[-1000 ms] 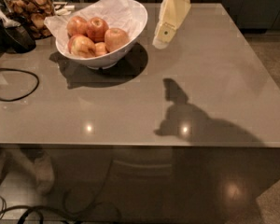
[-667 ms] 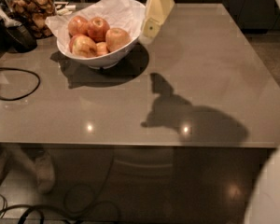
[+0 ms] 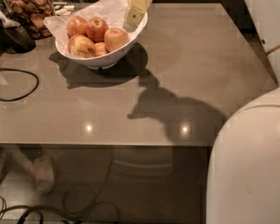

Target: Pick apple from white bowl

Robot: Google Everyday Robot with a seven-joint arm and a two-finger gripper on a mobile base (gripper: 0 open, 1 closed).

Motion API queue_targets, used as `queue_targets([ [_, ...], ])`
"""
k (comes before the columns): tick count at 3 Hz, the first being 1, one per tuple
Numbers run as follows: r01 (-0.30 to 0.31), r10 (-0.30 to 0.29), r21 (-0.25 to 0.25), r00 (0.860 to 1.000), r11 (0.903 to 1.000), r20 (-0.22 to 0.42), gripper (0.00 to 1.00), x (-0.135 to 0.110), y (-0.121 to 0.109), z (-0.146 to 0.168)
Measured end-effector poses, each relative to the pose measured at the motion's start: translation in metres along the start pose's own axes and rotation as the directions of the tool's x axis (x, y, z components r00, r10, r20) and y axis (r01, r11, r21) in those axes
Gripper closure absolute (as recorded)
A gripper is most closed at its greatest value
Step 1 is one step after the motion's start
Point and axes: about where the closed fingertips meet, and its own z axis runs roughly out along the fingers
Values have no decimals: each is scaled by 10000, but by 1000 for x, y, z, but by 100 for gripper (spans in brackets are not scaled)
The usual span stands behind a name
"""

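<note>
The white bowl [image 3: 130, 43] stands at the back left of the grey table, lined with crinkled white paper, with several apples in it. The peach-orange apple [image 3: 115, 38] lies at the bowl's right side, beside a redder apple [image 3: 97, 28] and one with a pale yellow patch [image 3: 81, 45]. My gripper [image 3: 130, 23], cream-yellow, hangs down from the top edge over the bowl's right rim, just above and to the right of the peach-orange apple. It holds nothing that I can see.
A jar of snacks [image 3: 30, 13] and a dark object [image 3: 16, 36] stand at the back left. A black cable [image 3: 18, 90] loops on the table's left. My white arm [image 3: 252, 162] fills the lower right. The table's front edge [image 3: 102, 143] runs across the middle.
My gripper has moved left from over the table to above the bowl's right rim. Its shadow shifted left. My arm's white body has come into view at the right.
</note>
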Motion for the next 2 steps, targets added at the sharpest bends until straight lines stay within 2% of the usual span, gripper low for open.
queue_targets([
  [1, -327, 330, -132, 9992, 9994, 221, 0, 1, -7, 14],
  [2, -588, 595, -301, 9980, 9978, 225, 7, -2, -20, 35],
])
